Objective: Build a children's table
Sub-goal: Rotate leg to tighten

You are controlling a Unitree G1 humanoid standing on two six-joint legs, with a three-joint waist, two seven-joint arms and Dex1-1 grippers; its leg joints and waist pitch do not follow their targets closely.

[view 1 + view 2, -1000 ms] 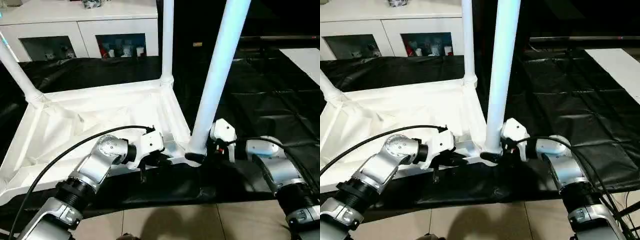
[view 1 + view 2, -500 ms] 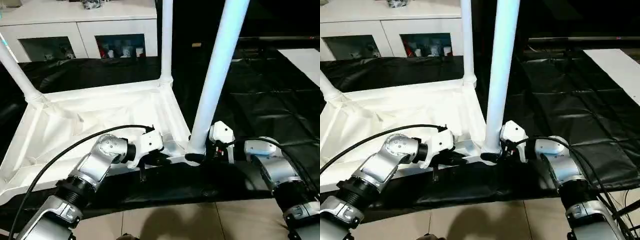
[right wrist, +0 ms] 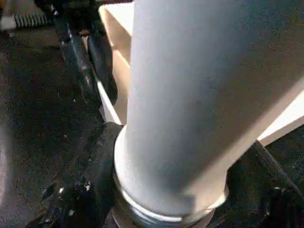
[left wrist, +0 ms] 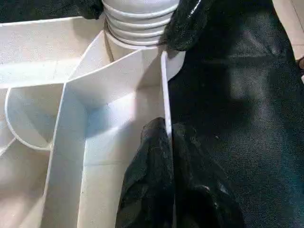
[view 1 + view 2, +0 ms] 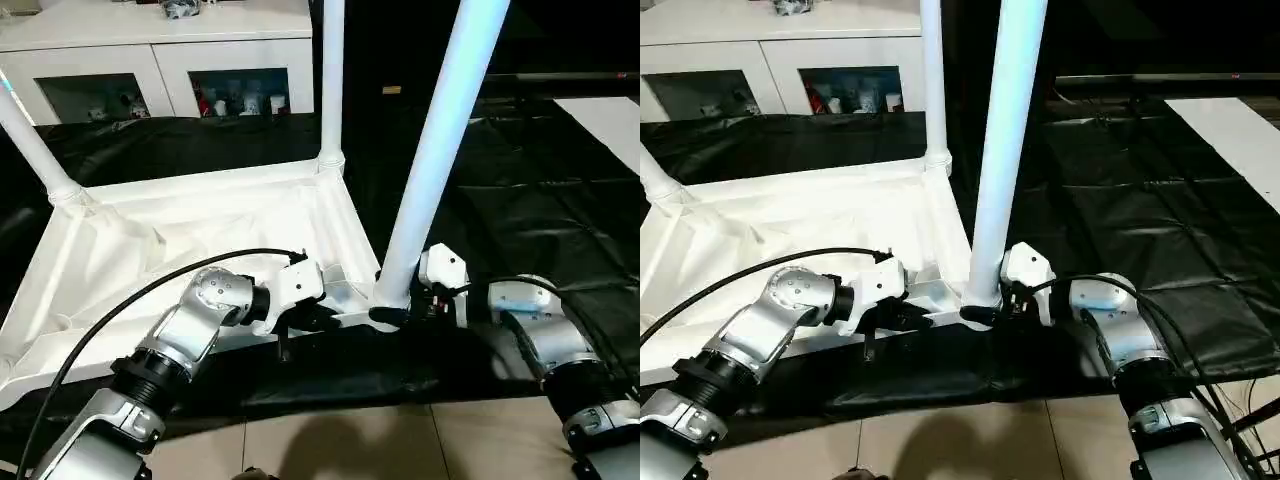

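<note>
Black sheet [image 5: 520,200] over the floor bears the upturned tabletop [image 5: 180,230].

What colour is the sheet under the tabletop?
Black; the sheet shows best in the right eye view.

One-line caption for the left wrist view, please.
Left gripper pinching the white plastic tabletop's raised rim beside a threaded white leg base.

The near leg [image 5: 440,150] and the far leg [image 5: 332,80] ran out past the top edge. The cabinet [image 5: 150,50] shelves held items too small to identify. A right claw tip showed in front of the leg's base.
</note>
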